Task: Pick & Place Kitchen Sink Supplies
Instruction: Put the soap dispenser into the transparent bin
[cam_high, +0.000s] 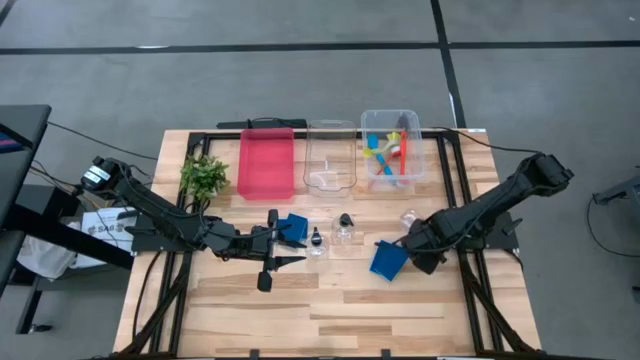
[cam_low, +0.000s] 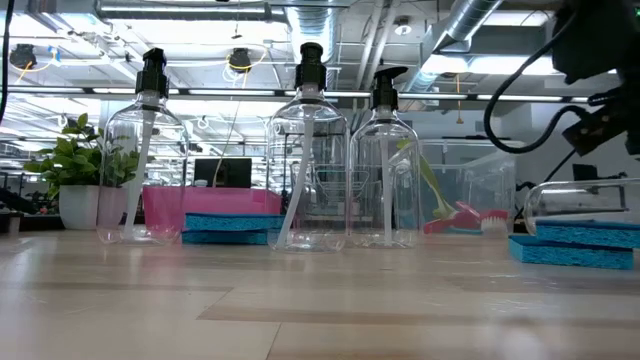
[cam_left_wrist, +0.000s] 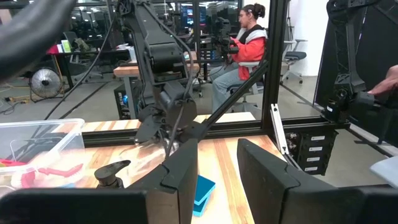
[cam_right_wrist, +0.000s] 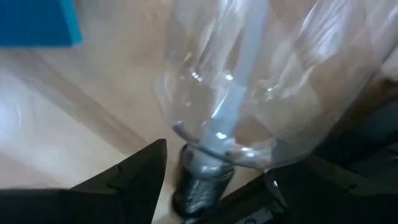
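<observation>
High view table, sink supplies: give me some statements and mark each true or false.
1. The brushes lie in the clear bin on the right arm's side. True.
2. A blue sponge lies in the red tray. False: both sponges lie on the table.
3. The plant stands beside the red tray. True.
4. The left gripper is shut on a bottle. False: it is open, holding nothing.
5. The right gripper is at a clear bottle. True.
</observation>
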